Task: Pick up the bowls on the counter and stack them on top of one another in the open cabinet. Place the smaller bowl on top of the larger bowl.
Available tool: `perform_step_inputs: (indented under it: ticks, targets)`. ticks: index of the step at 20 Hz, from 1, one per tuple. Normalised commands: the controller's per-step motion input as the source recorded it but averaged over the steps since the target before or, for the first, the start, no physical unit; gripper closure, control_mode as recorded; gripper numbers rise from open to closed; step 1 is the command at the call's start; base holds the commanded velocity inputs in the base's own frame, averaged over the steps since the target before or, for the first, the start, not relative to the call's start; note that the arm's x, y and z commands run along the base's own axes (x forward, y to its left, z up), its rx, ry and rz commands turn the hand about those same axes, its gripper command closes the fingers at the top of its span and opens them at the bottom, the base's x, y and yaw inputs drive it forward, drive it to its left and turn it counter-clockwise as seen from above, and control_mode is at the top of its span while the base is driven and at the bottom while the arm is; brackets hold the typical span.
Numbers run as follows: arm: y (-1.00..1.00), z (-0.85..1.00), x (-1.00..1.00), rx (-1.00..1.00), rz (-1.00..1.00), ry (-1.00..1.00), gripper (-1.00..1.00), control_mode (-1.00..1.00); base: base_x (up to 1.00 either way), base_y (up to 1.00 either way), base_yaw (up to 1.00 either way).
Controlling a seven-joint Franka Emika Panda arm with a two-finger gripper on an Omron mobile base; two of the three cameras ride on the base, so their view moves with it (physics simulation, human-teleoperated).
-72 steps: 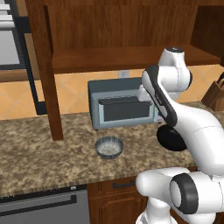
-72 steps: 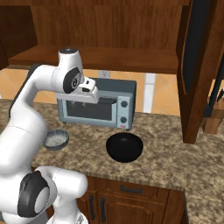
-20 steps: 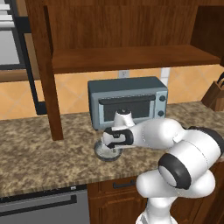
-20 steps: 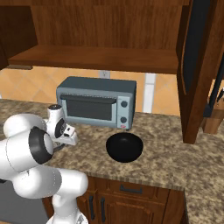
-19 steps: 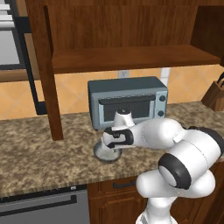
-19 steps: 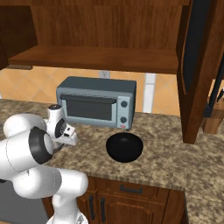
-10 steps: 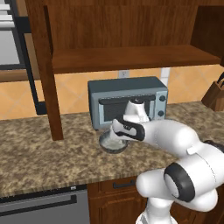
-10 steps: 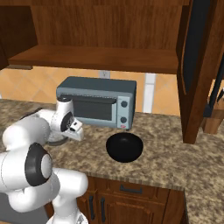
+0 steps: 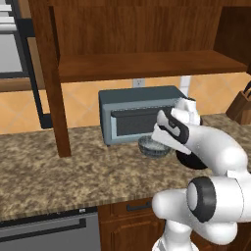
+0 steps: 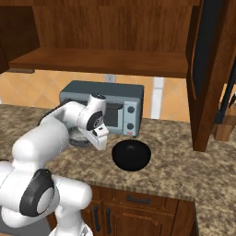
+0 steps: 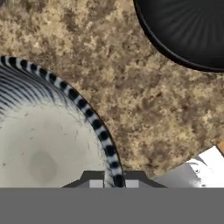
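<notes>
The small grey ribbed bowl (image 9: 152, 147) hangs just above the speckled counter (image 9: 59, 171), in front of the toaster oven. My gripper (image 9: 158, 141) is shut on its right rim. In the hand view the striped rim (image 11: 98, 127) runs down between my fingertips, with the pale inside (image 11: 39, 153) to the left. The glossy black bowl (image 10: 131, 154) rests on the counter right of my hand and shows at the upper right (image 11: 188, 30) of the hand view. Above, the open cabinet's wide shelf (image 9: 147, 66) is bare.
A grey-blue toaster oven (image 9: 137, 115) stands against the wall right behind the small bowl. The cabinet's open left door hangs in front of the counter at the left. A knife block (image 9: 242, 105) sits far right. The cabinet's open right door hangs right of the black bowl.
My gripper has risen off the counter and moved right and toward the toaster oven, carrying the small grey bowl closer to the black bowl, which has stayed put.
</notes>
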Motion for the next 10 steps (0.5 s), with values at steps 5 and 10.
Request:
perform_step_inputs:
  ticks: [5,10]
  targets:
    - [-1.0,0.14,-0.06,0.06,-0.48,0.35,1.0,-1.0,0.0,0.0,0.0]
    - [-1.0,-0.03,-0.06,0.01,-0.44,0.13,1.0,-1.0,0.0,0.0,0.0]
